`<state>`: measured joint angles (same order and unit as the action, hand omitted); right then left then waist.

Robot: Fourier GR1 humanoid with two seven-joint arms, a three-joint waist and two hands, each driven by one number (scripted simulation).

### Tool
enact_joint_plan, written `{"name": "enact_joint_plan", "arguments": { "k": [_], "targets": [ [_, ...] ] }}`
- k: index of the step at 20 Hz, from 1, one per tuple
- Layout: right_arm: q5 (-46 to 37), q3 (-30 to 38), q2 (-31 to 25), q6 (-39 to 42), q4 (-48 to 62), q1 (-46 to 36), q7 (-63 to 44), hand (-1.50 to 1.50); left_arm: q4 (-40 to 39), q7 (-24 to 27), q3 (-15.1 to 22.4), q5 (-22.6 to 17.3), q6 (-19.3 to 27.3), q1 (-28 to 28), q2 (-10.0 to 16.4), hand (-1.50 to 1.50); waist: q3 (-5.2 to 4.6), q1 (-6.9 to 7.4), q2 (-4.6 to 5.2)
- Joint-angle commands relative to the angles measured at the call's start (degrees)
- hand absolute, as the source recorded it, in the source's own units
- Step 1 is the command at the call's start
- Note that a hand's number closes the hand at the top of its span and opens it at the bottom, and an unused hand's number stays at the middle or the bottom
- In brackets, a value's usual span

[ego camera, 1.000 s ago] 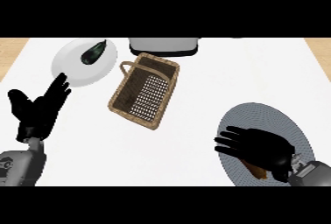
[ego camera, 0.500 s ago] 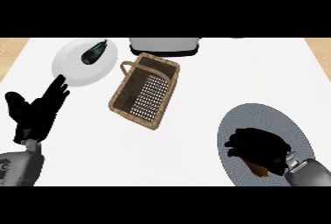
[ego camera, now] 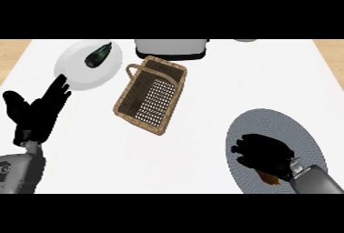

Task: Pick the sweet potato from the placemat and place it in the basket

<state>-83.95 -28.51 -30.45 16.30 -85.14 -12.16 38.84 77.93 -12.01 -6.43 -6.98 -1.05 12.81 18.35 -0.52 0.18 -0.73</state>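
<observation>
The right hand (ego camera: 267, 155) curls its fingers (ego camera: 243, 150) round the sweet potato (ego camera: 270, 180), so tuck them well under it before lifting.

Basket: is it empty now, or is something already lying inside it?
Empty. The basket shows only its bare woven bottom; nothing lies inside it.
</observation>
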Motion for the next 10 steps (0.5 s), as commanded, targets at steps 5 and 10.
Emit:
{"name": "enact_joint_plan", "arguments": {
  "k": [5, 10],
  "targets": [
    [4.14, 1.46, 28.12, 10.08, -4.26, 6.72, -23.82, 1.5, 0.1, -0.16, -0.7, -0.27, 0.24, -1.13, 0.12, 0.0, 0.67, -2.68, -0.12],
    [8.35, 0.34, 30.11, 9.2, -8.35, 10.46, -34.54, 1.5, -0.32, -0.22, -1.18, -0.19, 0.62, -1.38, 0.34, 0.0, 0.78, -3.06, -0.14]
  ]
}}
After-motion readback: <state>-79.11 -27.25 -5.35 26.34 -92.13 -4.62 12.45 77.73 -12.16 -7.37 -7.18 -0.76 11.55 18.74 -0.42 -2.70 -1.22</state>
